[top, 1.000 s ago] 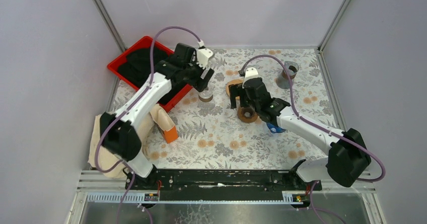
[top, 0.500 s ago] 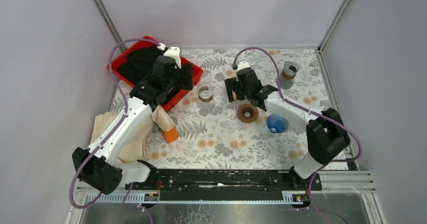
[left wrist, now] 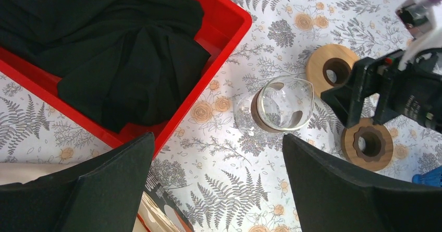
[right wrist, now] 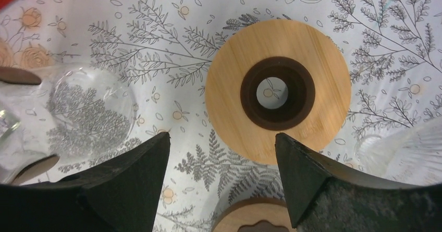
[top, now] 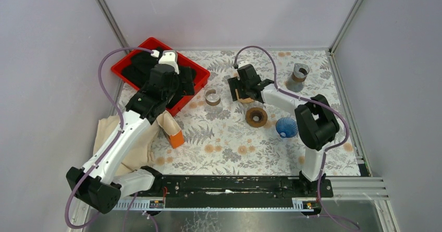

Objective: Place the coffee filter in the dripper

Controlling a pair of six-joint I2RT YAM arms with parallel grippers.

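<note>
Coffee filter: taking the beige paper in the orange-ended pack as the filter. The blue pleated cone sits upright on the floral-print tabletop (top: 224, 143), in the right half at mid-depth, just right of and slightly nearer than a dark scalloped wooden ring (top: 249, 117). Nothing is gripping it, and both arms are apart from it.

Dripper: likely the blue pleated cone, in the right half at mid-depth, well apart from the filter. Can't tell whether anything is in it.

Right gripper (right wrist: 221, 135): jaws spread wide and holding nothing. It points down over a light wooden disc with a dark centre hole (right wrist: 326, 81), near the middle of the far edge. The disc shows between the fingers in the right wrist view, but contact can't be confirmed.

Left gripper (left wrist: 218, 135): jaws also wide apart and holding nothing. It hovers by the right side of a red plastic tray (left wrist: 229, 18) in the far left corner, which holds a crumpled black cloth (left wrist: 120, 60).

A short glass carafe with a wooden collar (left wrist: 260, 112) stands between the tray and the light disc, touching neither.

A beige cloth (top: 140, 143) lies bunched along the left edge toward the near side, with an orange-ended pack (top: 176, 138) right against it.
</note>
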